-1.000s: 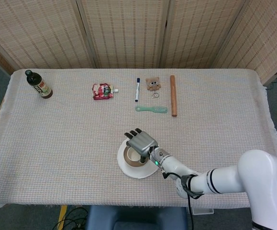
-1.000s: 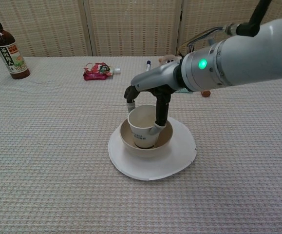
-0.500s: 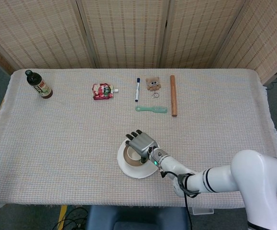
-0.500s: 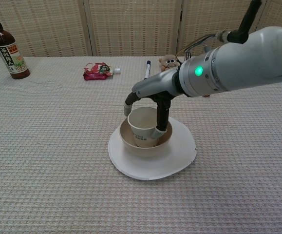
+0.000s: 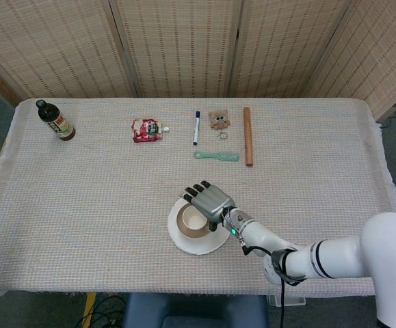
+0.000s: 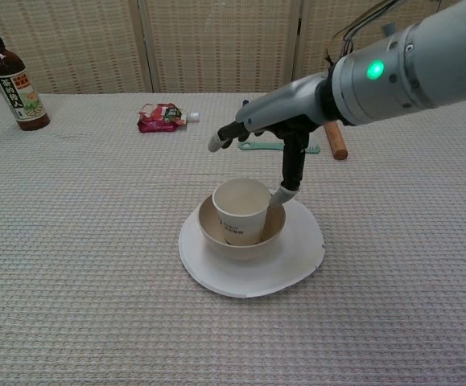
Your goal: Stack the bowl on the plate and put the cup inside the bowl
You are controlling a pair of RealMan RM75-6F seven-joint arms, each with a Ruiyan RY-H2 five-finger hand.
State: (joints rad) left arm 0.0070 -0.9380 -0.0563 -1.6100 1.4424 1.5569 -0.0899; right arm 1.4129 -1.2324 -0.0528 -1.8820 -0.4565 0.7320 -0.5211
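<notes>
White plate (image 6: 301, 261): lies flat on the woven worktop (image 5: 102, 198), under and just forward of the right hand; a bare band of rim shows all round the bowl.
Bowl (image 6: 210, 233): sits on the middle of the plate, directly beneath the hand.
Cup (image 6: 239, 211): stands upright inside the bowl, its rim higher than the bowl's, its mouth uncovered in the chest view.
Right hand (image 6: 258, 133): released, holding nothing, raised above the cup; fingers (image 6: 220, 141) stretched out and apart over the cup's far side, one digit pointing down with its tip beside the cup's right wall, whether touching cannot be told.
Left hand: in neither view.
Room around the hand: bare cloth to its left and right, and between the plate and the near worktop edge.
Far row, well beyond the hand: red pouch (image 5: 146, 130), marker pen (image 5: 196, 127), small plush toy (image 5: 218, 119), green comb (image 5: 216, 156), wooden rolling pin (image 5: 247, 135).
Sauce bottle (image 5: 55, 121): upright near the far left corner, well apart from the hand.
Worktop edges: cloth fringe hangs over the left and right sides; the plate is nearer the front edge than the back.
</notes>
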